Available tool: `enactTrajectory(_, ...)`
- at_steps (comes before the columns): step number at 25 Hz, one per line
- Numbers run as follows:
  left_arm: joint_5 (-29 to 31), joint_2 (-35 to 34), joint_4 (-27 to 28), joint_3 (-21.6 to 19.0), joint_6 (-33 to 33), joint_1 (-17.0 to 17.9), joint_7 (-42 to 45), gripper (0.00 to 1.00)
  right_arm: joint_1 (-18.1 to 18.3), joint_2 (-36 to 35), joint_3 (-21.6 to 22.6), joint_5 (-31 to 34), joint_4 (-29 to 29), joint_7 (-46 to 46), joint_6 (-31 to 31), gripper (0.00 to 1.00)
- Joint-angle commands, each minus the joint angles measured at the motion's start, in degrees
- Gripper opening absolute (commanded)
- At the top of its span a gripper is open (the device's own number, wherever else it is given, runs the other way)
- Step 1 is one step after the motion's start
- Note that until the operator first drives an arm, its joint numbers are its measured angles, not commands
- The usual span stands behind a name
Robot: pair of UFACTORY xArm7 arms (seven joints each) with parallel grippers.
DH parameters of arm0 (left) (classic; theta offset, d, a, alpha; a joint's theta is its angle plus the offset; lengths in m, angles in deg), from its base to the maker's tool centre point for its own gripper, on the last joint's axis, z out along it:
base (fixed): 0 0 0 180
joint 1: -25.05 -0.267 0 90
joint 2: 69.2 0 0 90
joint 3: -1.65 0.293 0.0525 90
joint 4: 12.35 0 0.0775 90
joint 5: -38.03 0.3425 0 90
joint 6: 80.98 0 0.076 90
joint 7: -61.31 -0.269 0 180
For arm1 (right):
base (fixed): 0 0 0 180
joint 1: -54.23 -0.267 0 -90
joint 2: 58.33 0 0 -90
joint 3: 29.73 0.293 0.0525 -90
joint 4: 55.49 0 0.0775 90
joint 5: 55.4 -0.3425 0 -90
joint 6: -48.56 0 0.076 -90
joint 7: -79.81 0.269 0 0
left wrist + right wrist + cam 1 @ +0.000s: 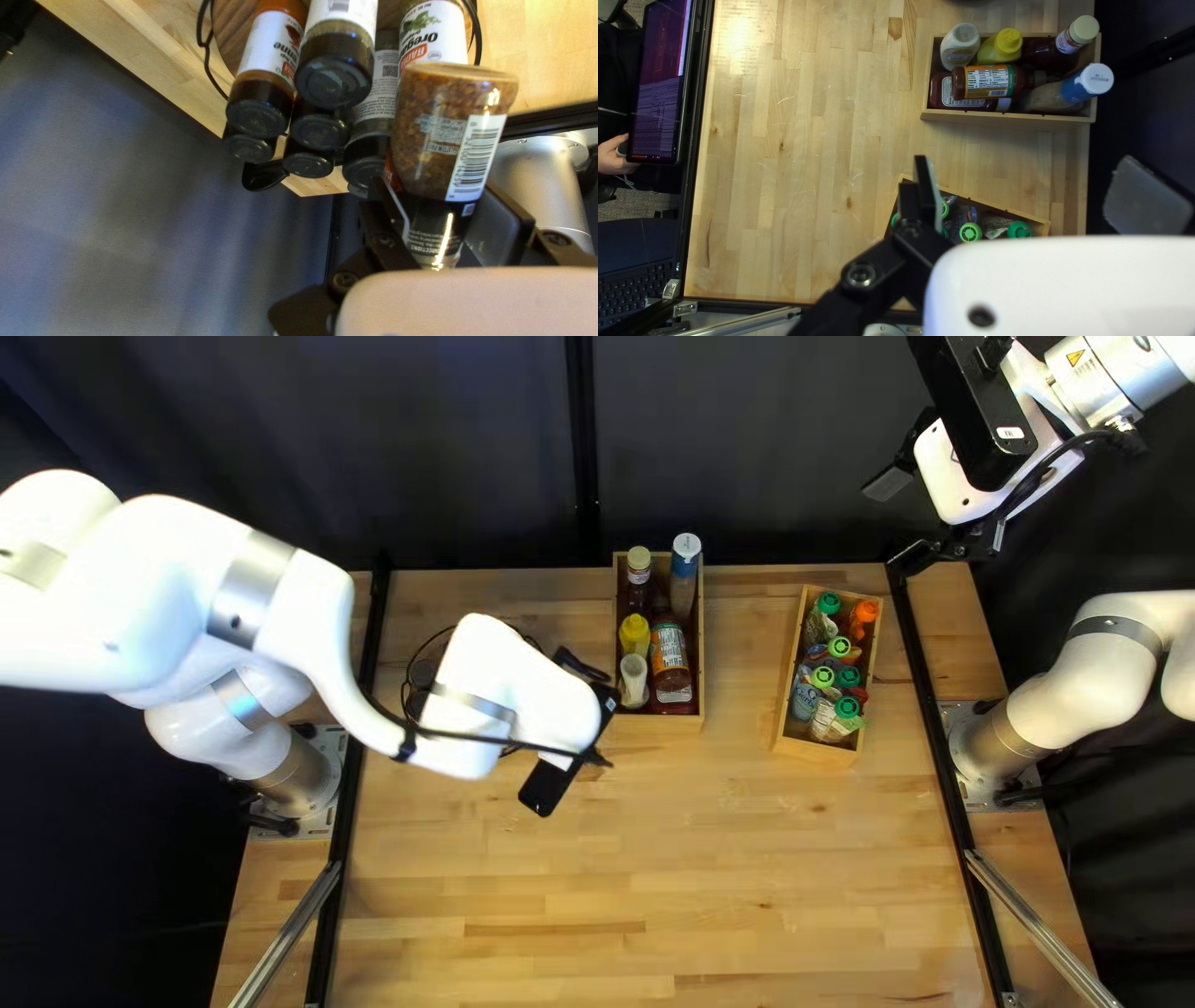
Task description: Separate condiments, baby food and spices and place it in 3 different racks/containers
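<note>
Condiment box, top left view: wooden, on the tabletop's far side, mid-view. Bottles are packed snugly, so the walls and neighbours prop them up.
Baby food box, top left view: right of the condiments, turned slightly. Pouches show green and orange caps upward, likely to fit closely.
Left arm, top left view: reaching over the tabletop from the left, hiding what its end is doing.
Right tool, top left view: raised beyond the far right corner, probably to leave the left arm room.
Held spice jar, left wrist view: brown flakes inside; its base points away from the left tool, seemingly so it can be set down base first.
Left tool's grip, left wrist view: fingers closed to the jar's width, pressing both sides near its dark end.
Spice rack, left wrist view: dark wood with a curved edge, carrying black-capped jars. The held jar is beside this group; crowding could let it knock a neighbour.
Right tool's grip, right wrist view: fingers spread wide, nothing between them.
Sauce bottle, right wrist view: lying across another bottle in the condiment box, probably for lack of floor space.
Person's hand, right wrist view: off the near side, by a screen.
</note>
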State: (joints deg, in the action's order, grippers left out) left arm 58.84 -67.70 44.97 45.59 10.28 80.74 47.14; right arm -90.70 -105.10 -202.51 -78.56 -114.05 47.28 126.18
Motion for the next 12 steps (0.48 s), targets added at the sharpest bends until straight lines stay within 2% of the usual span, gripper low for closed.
enactTrajectory(1,-0.9,3.3,1.3,-0.3,0.3,0.0,-1.7,0.00,0.0,0.0,0.0,0.0,0.0,0.0,0.0,1.00)
enactTrajectory(12,-0.4,6.9,-0.8,-0.5,-2.9,-1.6,-12.9,0.00,0.0,0.0,0.0,0.0,0.0,0.0,0.0,1.00)
